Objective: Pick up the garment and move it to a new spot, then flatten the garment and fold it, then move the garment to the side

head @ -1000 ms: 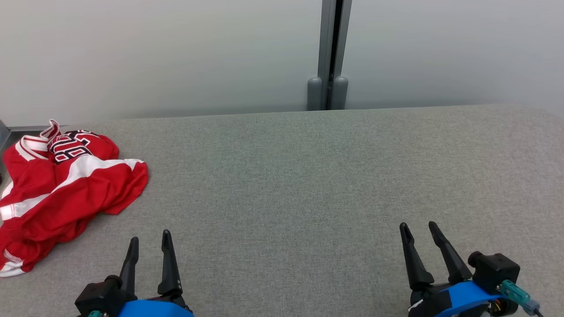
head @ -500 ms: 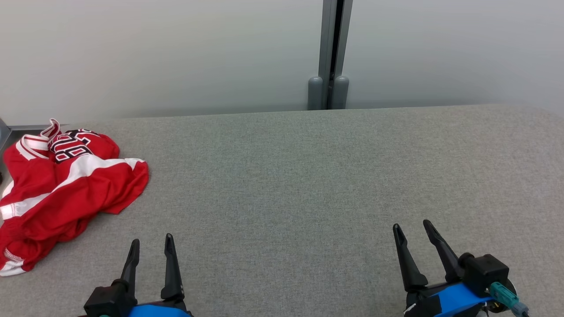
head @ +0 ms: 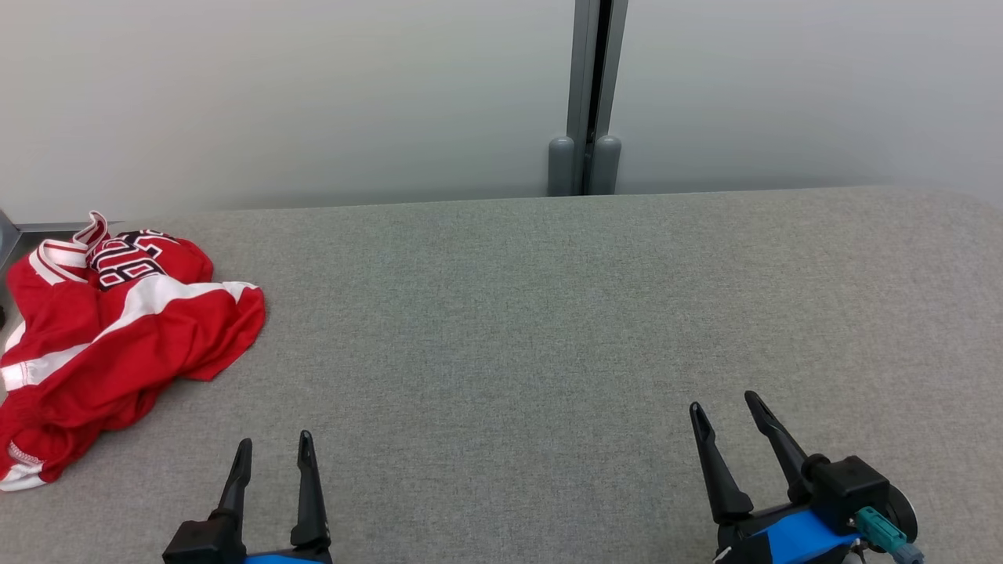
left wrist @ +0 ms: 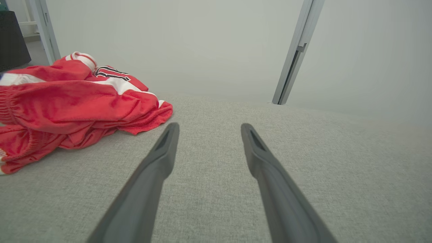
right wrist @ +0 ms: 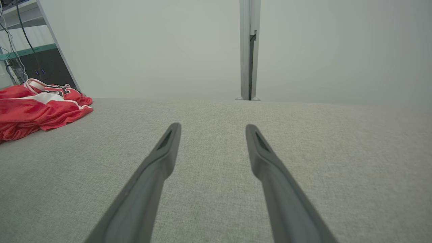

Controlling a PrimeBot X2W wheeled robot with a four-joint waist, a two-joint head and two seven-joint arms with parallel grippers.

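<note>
left pincer (head: 274, 440) is seen with its jaws apart and nothing between them, held low over the grey padded surface (head: 509, 313); right pincer (head: 722, 403) is likewise spread and empty, well apart from it. the red and white garment (head: 117, 337) is found ahead of the left pincer and off to its left, crumpled in a heap, near that pincer but not touched by it, and far across from the right pincer. only a top layer could be pinched, since the cloth is bunched in loose folds, so that the rest would be dragged or dropped when lifted. a tip could be driven into the padding if the reach is made too low, and the cover could be snagged. the heap lies by the surface's edge to the far left of the left pincer; whether part hangs over cannot be told, but it could be sent off by a sideways nudge. beyond the garment a slanted post (left wrist: 44, 30) and a dark object (left wrist: 13, 37) are seen, and these could be struck by an overreach. straight ahead of both pincers bare surface is offered as far as its back edge, where a pale wall (head: 313, 94) and an upright grey post (head: 588, 94) stand; ample room for laying the garment flat is judged to lie between the pincers.
</note>
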